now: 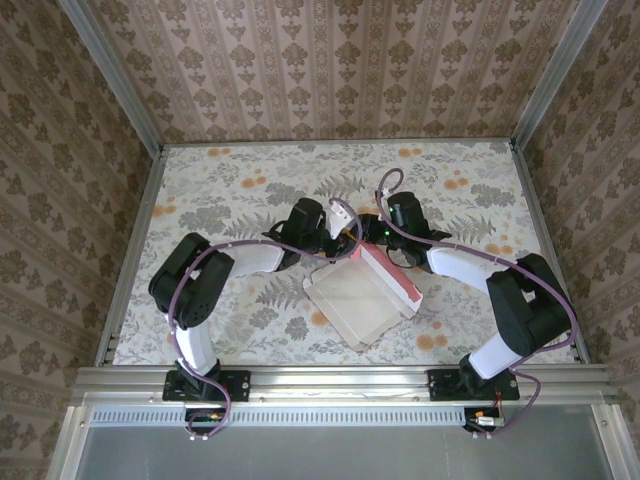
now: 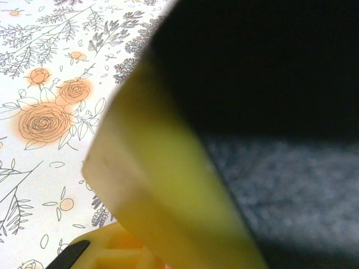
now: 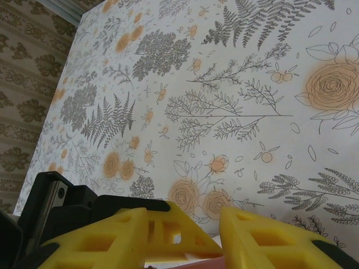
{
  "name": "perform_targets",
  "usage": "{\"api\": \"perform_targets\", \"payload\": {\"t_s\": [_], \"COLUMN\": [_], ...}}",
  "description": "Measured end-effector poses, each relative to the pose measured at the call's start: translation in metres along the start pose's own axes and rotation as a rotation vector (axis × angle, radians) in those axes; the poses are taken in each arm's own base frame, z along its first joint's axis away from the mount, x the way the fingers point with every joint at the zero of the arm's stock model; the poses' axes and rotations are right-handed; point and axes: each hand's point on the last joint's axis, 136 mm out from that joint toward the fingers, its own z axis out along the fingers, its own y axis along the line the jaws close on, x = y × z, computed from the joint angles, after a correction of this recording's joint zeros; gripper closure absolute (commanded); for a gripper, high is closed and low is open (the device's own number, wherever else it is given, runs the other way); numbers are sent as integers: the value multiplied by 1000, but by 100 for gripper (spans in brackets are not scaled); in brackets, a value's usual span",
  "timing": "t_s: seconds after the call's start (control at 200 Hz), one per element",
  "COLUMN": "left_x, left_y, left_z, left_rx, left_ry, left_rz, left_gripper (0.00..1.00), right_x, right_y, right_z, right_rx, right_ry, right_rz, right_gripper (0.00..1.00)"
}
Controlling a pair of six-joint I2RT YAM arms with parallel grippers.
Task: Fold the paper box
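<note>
The paper box (image 1: 358, 300) lies open at the middle of the floral table (image 1: 220, 190), its pale inside bare and its pink flap raised. The right gripper (image 3: 221, 238) is part open above the box's pink edge. The left gripper (image 1: 338, 232), also mid-table, is part open.

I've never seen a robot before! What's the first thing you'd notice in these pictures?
Two black-and-white arms, the left arm and the right arm, reach in and meet over the paper box in the middle of the table. The box lies open and pale inside, with a pink wall standing up along its right edge. The table is covered in orange roses and grey ferns.
</note>
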Motion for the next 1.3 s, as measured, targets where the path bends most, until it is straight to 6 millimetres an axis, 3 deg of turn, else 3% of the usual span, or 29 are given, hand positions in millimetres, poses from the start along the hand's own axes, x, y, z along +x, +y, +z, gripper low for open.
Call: {"api": "perform_targets", "payload": {"t_s": [0.51, 0.96, 1.125, 1.3], "left_x": [-3, -7, -7, -7], "left_y": [2, 5, 3, 3], "left_z": [7, 7, 7, 6], "left_rx": [-106, -266, -255, -223], "left_ry": [16, 34, 24, 16], "left_rz": [57, 125, 126, 118], "left_gripper": [100, 100, 85, 82], "right_x": [-2, -2, -1, 1], "right_y": [-8, -14, -15, -14], "right_z": [-6, -12, -13, -14], "right_rx": [21, 53, 59, 53], "right_ry": [1, 3, 10, 23], "right_rz": [36, 70, 76, 79], "right_gripper": [59, 56, 54, 53]}}
